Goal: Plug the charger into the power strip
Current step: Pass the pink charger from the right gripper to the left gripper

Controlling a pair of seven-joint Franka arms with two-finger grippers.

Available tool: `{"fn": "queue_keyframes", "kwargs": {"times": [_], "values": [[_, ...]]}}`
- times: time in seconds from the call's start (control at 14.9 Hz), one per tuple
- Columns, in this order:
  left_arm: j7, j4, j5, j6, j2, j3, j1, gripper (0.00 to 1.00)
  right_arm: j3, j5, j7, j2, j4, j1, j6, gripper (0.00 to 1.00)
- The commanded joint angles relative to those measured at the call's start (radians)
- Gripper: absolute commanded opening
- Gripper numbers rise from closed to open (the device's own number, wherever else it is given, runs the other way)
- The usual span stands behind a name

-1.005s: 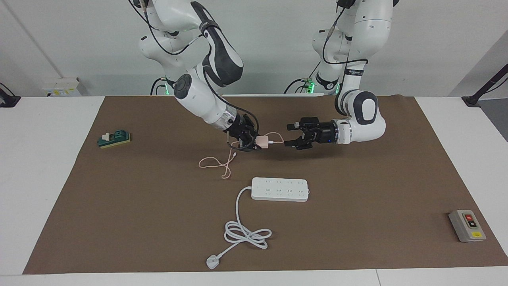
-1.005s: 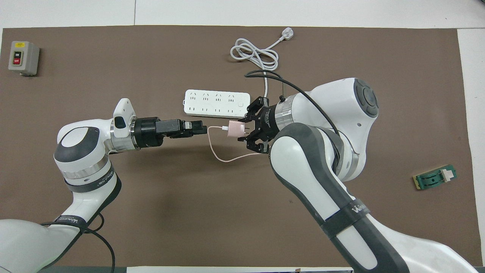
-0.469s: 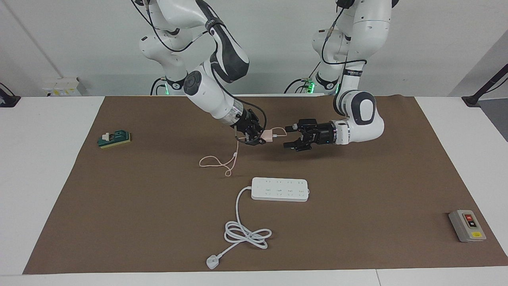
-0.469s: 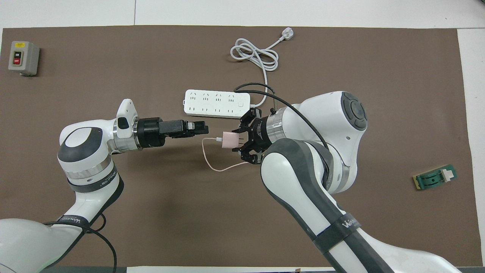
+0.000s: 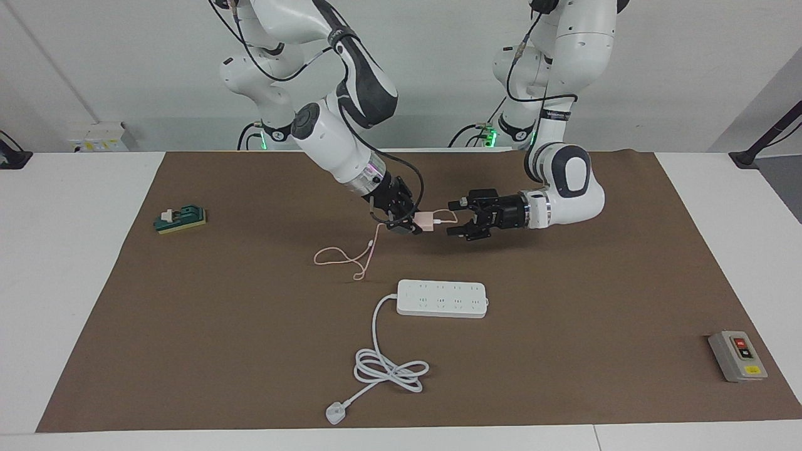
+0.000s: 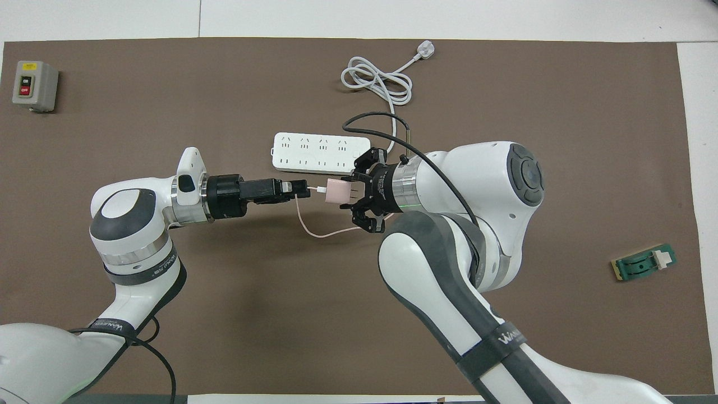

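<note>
The pale pink charger (image 5: 425,220) hangs in the air over the brown mat, held by my right gripper (image 5: 408,223), which is shut on it. It also shows in the overhead view (image 6: 338,192), with its prongs toward the right gripper (image 6: 354,193). Its thin pink cable (image 5: 341,257) droops to the mat. My left gripper (image 5: 453,217) is open, level with the charger, its fingertips just short of the charger's cable end; it also shows in the overhead view (image 6: 303,191). The white power strip (image 5: 442,298) lies flat on the mat, farther from the robots than both grippers.
The strip's thick white cord (image 5: 388,366) coils and ends in a white three-pin plug (image 5: 336,413). A grey button box (image 5: 737,356) sits at the left arm's end of the table. A small green block (image 5: 180,218) sits at the right arm's end.
The right gripper has carried the charger toward the left gripper. The left gripper has barely moved. The gap between charger and left fingertips has nearly closed.
</note>
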Motion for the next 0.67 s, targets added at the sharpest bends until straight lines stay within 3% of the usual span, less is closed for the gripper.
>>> {"fn": "queue_keyframes", "kwargs": {"times": [0.0, 0.6], "values": [[0.025, 0.006, -0.020, 0.021, 0.010, 0.014, -0.032, 1.00, -0.002, 0.009, -0.012, -0.016, -0.022, 0.024, 0.039, 0.00], [0.027, 0.006, -0.020, 0.024, 0.010, 0.014, -0.037, 1.00, -0.002, 0.009, -0.040, -0.004, -0.028, 0.059, 0.088, 0.00]]}}
